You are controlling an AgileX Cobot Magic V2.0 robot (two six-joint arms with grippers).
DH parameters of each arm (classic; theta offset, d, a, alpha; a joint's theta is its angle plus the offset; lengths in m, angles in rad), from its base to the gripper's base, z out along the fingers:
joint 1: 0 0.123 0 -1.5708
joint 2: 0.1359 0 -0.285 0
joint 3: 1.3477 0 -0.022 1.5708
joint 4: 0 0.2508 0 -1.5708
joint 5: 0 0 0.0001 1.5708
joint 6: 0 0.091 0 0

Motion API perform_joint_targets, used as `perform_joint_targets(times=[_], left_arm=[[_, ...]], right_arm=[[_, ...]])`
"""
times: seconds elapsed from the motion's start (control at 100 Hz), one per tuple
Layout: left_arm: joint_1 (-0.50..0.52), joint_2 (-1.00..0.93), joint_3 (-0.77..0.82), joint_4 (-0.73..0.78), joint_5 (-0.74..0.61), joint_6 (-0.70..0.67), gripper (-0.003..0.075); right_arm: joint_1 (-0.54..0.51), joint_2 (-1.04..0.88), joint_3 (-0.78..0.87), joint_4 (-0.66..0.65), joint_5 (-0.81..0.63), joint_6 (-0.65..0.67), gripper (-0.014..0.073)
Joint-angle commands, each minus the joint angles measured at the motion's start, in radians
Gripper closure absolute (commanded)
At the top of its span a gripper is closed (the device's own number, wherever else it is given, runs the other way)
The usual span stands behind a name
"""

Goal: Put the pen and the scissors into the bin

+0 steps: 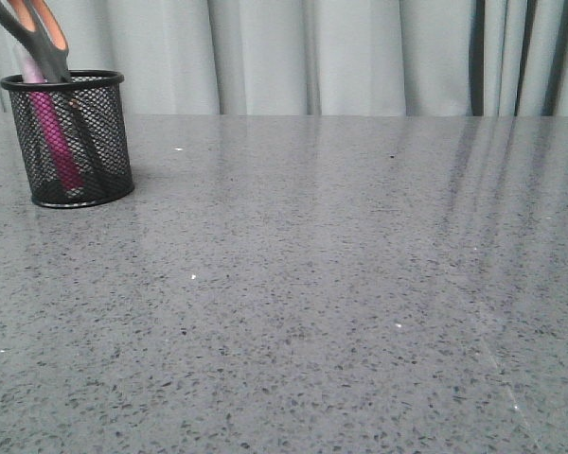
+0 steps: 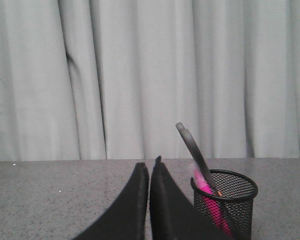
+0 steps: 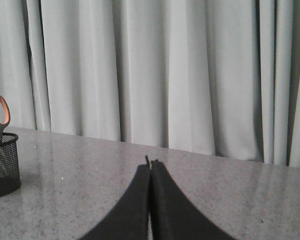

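Now the pen [image 1: 52, 132] and scissors [image 1: 40, 38] stand inside the bin [image 1: 71, 142]; left end effector [image 2: 149, 167] and right end effector [image 3: 150, 164] are both closed, empty.

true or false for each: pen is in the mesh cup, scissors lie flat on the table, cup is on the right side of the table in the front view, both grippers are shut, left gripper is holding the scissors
1. The pen is in the bin. True: its magenta body shows through the mesh.
2. The scissors lie flat on the table. False: they stand in the bin, handles sticking up above the rim.
3. The bin sits on the right side of the table in the front view. False: it is at the far left.
4. Both grippers are shut. True: the left gripper and the right gripper each show fingers pressed together.
5. The left gripper is holding the scissors. False: it is shut on nothing, apart from the bin.
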Motion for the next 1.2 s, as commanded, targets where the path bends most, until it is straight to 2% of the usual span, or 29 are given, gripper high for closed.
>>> perform_joint_targets(times=[0.0,0.17,1.19], left_arm=[[0.004,-0.021,0.000,-0.011,-0.001,-0.010,0.0742],[0.004,-0.026,0.002,-0.011,0.028,-0.010,0.0742],[0.004,-0.026,0.002,-0.003,0.025,-0.010,0.0741]], right_arm=[[-0.007,-0.092,0.012,-0.003,-0.002,-0.008,0.0651],[-0.007,-0.187,0.024,-0.003,0.016,-0.008,0.0651],[-0.007,-0.189,0.024,-0.003,0.017,-0.008,0.0652]])
